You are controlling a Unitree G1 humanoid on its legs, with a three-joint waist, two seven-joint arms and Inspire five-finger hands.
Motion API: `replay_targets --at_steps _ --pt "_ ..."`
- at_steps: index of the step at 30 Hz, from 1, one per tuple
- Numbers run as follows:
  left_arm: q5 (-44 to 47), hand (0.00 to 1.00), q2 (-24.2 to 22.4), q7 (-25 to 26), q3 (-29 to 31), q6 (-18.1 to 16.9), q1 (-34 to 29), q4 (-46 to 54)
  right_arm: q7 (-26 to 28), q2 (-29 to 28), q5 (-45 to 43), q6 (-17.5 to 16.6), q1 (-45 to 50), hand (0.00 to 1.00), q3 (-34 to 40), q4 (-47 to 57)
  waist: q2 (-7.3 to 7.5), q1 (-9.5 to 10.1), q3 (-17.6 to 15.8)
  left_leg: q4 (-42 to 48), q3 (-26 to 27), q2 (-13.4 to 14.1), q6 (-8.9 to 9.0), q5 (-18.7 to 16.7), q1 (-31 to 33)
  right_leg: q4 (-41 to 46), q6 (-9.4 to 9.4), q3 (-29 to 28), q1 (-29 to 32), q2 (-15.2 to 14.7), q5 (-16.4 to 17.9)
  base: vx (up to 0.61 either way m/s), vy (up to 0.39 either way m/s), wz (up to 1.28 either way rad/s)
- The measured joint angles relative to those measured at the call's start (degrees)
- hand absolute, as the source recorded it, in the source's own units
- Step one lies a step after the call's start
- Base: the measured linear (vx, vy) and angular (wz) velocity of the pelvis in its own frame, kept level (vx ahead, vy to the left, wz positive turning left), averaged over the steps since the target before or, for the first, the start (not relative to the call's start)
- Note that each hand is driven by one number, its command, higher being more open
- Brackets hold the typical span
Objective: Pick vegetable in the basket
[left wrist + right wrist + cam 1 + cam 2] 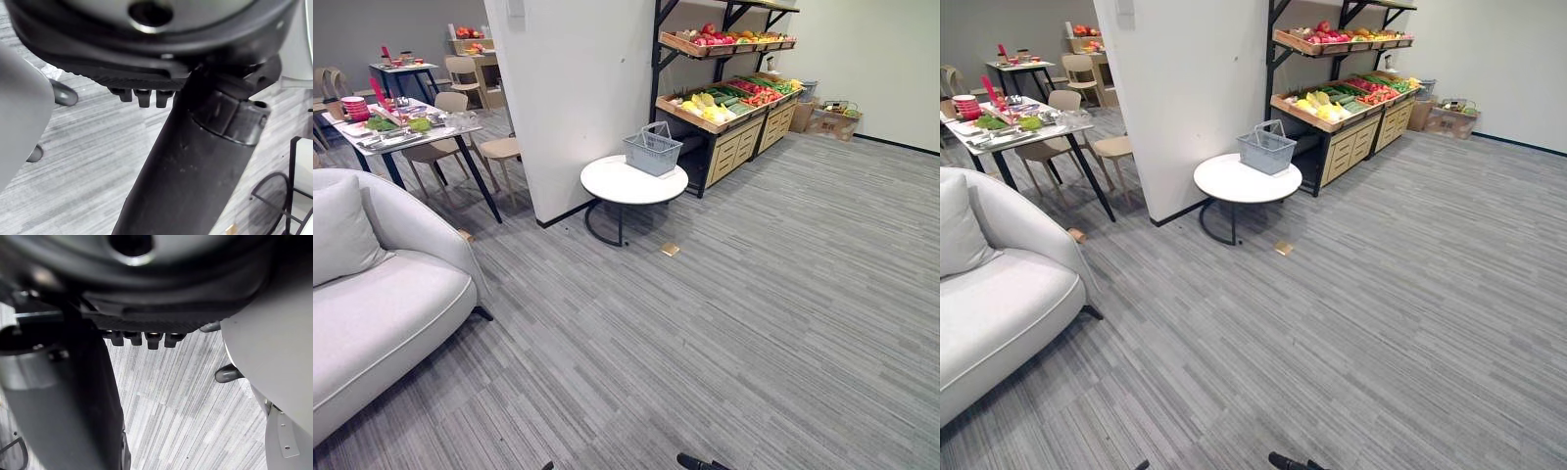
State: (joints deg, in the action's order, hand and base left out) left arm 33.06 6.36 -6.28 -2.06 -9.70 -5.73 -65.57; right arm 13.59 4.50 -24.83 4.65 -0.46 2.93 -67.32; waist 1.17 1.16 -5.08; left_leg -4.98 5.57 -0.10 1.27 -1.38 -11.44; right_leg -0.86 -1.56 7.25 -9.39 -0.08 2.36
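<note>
Two hands, the left hand (146, 54) and right hand (161, 308), are held empty with fingers (144, 98) released, and the vegetables (729, 98) on the shelf (690, 117), judged firm and light, are best grasped mid-body.

On the round white table (617, 186), a grey basket (653, 152) sits at the one o'clock edge. On the grey floor (754, 323), a small tan piece (670, 250) lies at the table's five o'clock.

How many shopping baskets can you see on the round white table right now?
1. The grey basket sits at the far edge of the round white table, next to the produce rack. Basket-like shapes by the far wall are too small to tell.
</note>
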Motion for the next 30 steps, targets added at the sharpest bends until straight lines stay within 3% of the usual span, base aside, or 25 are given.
replay_targets --at_steps 4,8,10,13,16,17,20,21,23,25,26,27,28,30 --pt "-0.51 1.0 -0.13 -0.47 -0.01 -0.22 0.19 0.11 0.03 0.4 -0.04 0.82 -0.37 1.0 -0.12 0.07 -0.45 0.12 -1.28 0.49 1.64 0.22 0.36 -0.68 -2.5 2.78 -0.13 -0.93 -0.79 0.02 0.08 -0.04 0.001 -0.19" --pt "-2.61 1.0 0.29 -1.44 -0.03 -0.1 0.42 1.15 0.1 0.79 -1.5 0.93 -1.19 1.0 -0.11 0.21 -0.52 0.11 -2.79 6.32 2.28 -0.1 -1.67 -4.36 0.22 8.64 -1.11 -1.12 1.75 -1.16 2.68 -0.11 0.022 -0.17" --pt "-4.47 1.0 0.73 -1.55 -0.02 0.13 0.46 1.73 0.43 0.82 -3.94 0.52 -1.18 1.0 -0.09 0.24 0.21 0.11 -2.84 9.79 2.19 -0.68 -2.83 -6.11 2.2 12.84 -1.7 -0.63 4.24 -2.47 5.3 -0.12 0.022 0.07" --pt "-4.98 1.0 1.71 -1.61 -0.01 0.61 0.41 2.69 1.3 0.83 -5.27 -0.26 -1.04 1.0 0.1 0.38 1.09 0.08 -3.16 12.9 1.92 -1.39 -4.03 -7.76 3.71 17.96 -4.49 2.57 6.4 -5.2 8.14 -0.05 0.033 0.1" --pt "-4.81 1.0 2.55 -1.53 0.32 1.68 0.44 3.08 2.15 0.96 -5.27 -0.46 -1.28 1.0 0.77 0.55 1.64 0.14 -3.76 14.28 1.9 -0.87 -4.27 -9.28 2.81 24.43 -4.35 4.27 8.42 -6.21 8.15 0.03 -0.003 -0.02" --pt "-4.85 1.0 2.71 -1.44 0.32 2.15 0.65 2.83 2.83 1.26 -5.22 -0.47 -1.51 1.0 0.91 0.67 1.2 0.11 -4.07 14.62 1.92 1.17 -3.57 -10.27 1.87 25.74 -1.89 5.48 9.93 -5.12 10.13 0.08 -0.01 -0.07" --pt "-4.95 1.0 2.82 -1.52 0.27 2.38 1.28 2.11 3.63 1.49 -5.25 -0.48 -2.44 1.0 0.84 0.68 0.46 0.05 -4.48 14.89 1.98 4.88 -2.35 -11.13 1.84 21.95 -2.16 5.4 13.2 -2.19 9.57 0.07 -0.056 -0.07" --pt "-4.92 1.0 2.83 -1.78 0.29 2.45 1.74 1.47 3.76 1.48 -5.25 -0.47 -2.84 1.0 0.83 0.69 0.43 0.07 -4.7 14.88 1.9 6.46 -1.44 -11.67 1.73 16.21 -3.21 5.49 14.59 -1.12 7.27 0.15 -0.142 -0.04" --pt "-4.95 1.0 3.16 -2.53 0.44 2.47 1.77 1.24 3.92 1.46 -5.21 -0.41 -3.39 1.0 1.19 0.75 1.12 0.1 -5.26 14.52 2.14 6.95 0.1 -12.75 0.02 10.08 -4.24 5.65 16.26 -2.28 2.66 0.24 -0.185 -0.04" --pt "-5.02 1.0 3.23 -2.56 0.87 2.47 1.53 1.17 4.0 1.52 -4.81 -0.11 -3.32 1.0 3.42 1.39 1.34 0.03 -5.94 14.05 2.59 7.46 2.92 -15.49 -4.59 10.12 -3.59 7.27 17.0 -4.8 -3.8 0.37 -0.251 0.04" --pt "-5.31 1.0 3.17 -2.57 0.86 2.47 1.42 1.17 3.98 1.61 -4.53 0.08 -3.25 1.0 3.96 1.39 0.89 -0.01 -5.9 13.8 2.54 8.3 3.75 -16.16 -5.85 11.06 -2.21 8.19 16.5 -4.46 -6.41 0.44 -0.295 0.15" --pt "-5.99 1.0 2.65 -2.58 0.75 2.53 0.82 0.97 3.96 2.07 -4.41 0.47 -3.39 1.0 4.78 1.45 -0.96 -0.1 -5.86 12.43 2.7 10.88 4.77 -16.51 -7.54 13.9 1.48 9.47 16.46 -2.42 -5.18 0.59 -0.388 0.23" --pt "-5.87 1.0 2.15 -2.86 1.2 2.81 0.67 1.29 3.79 2.23 -4.46 0.89 -4.21 1.0 5.15 1.61 -1.7 0.0 -6.05 13.14 2.67 12.83 6.93 -14.64 -8.42 19.9 3.27 10.55 17.46 -1.92 -1.24 0.59 -0.414 0.26" --pt "-4.63 1.0 1.56 -2.99 0.91 3.68 0.44 1.25 2.91 3.25 -4.35 1.76 -4.48 1.0 5.84 1.69 -1.98 -0.29 -6.25 17.29 1.25 13.55 8.12 -12.79 -9.08 27.91 4.63 11.37 17.9 -2.51 4.44 0.45 -0.34 0.24"
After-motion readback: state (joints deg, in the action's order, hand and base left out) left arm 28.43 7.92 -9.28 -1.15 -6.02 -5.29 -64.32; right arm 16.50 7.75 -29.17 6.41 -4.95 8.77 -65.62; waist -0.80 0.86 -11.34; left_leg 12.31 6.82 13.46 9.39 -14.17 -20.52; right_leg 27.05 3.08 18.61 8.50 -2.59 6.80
